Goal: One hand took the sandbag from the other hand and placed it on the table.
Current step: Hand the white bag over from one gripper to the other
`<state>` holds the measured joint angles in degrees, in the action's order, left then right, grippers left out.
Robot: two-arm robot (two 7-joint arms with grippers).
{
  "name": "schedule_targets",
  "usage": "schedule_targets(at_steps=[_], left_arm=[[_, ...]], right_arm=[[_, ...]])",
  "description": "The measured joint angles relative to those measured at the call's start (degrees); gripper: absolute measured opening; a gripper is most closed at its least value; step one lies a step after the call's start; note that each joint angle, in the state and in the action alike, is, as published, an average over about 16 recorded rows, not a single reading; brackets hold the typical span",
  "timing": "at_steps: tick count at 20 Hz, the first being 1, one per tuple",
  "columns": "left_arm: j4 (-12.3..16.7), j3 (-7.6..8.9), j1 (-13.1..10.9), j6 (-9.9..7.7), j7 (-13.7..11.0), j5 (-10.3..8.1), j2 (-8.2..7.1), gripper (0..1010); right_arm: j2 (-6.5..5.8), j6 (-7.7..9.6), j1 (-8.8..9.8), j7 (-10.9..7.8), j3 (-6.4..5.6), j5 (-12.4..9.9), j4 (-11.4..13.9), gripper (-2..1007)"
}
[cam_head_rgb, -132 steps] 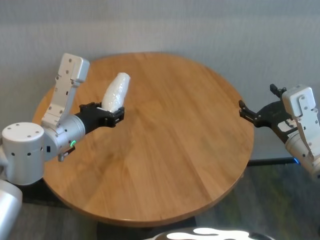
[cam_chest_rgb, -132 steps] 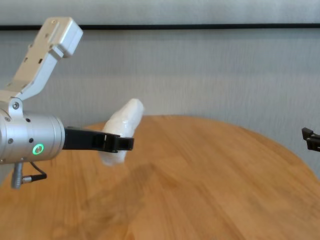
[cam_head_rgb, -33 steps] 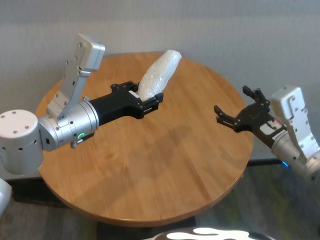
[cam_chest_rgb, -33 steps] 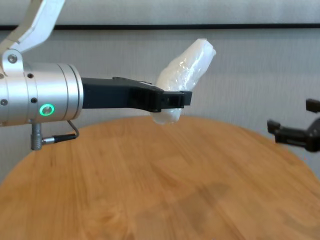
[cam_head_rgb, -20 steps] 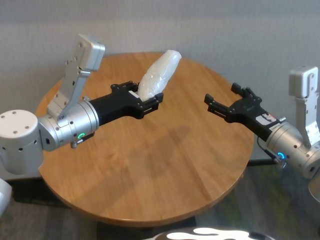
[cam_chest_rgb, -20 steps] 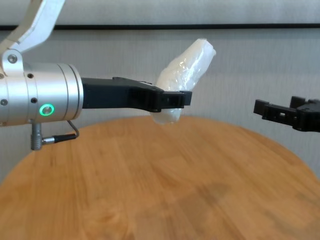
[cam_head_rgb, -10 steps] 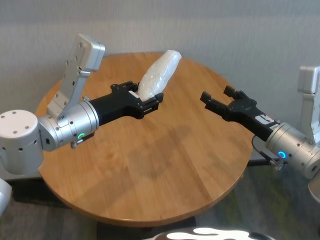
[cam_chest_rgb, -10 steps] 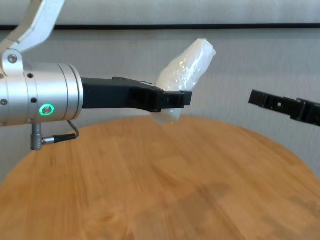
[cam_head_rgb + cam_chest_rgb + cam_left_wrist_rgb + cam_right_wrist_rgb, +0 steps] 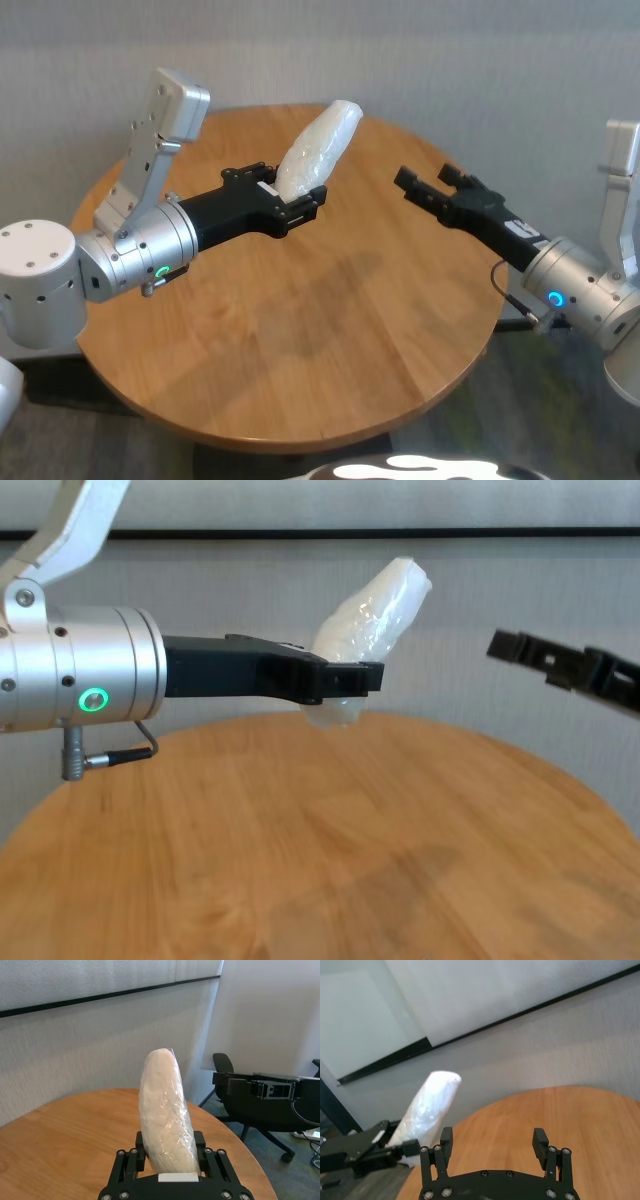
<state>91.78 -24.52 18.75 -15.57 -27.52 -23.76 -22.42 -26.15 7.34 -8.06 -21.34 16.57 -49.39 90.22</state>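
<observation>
The sandbag [image 9: 318, 150], a white lumpy pouch in clear film, stands tilted up above the far part of the table [image 9: 330, 330]. My left gripper [image 9: 295, 205], the long black one with the green ring light, is shut on its lower end. The left wrist view shows the sandbag [image 9: 165, 1105] clamped between the fingers of the left gripper [image 9: 170, 1142]. My right gripper [image 9: 425, 180], with the blue ring light, hangs open in the air to the right of the sandbag, a clear gap away, pointing at it. From the right wrist, the right gripper [image 9: 493, 1137] stands open with the sandbag [image 9: 427, 1105] ahead.
The round wooden table [image 9: 350, 850] bears nothing in view. A grey wall runs behind it. A black office chair [image 9: 222, 1065] stands on the floor beyond the table's right side.
My right gripper has moved left and up towards the sandbag, still open. The left arm and the sandbag have moved up and to the right.
</observation>
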Motion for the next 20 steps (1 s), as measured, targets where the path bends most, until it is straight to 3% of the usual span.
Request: schedule_targets(at_steps=[9, 20], left_arm=[[0.0, 0.0, 0.0, 0.0, 0.0, 0.0, 0.0, 596], [0.0, 0.0, 0.0, 0.0, 0.0, 0.0, 0.0, 596]], right_arm=[[0.62, 0.24, -1.12, -2.45, -0.58, -5.7, -2.0, 1001], [-0.45, 3.86, -0.79, -7.29, 0.58, -12.9, -1.8, 1000]])
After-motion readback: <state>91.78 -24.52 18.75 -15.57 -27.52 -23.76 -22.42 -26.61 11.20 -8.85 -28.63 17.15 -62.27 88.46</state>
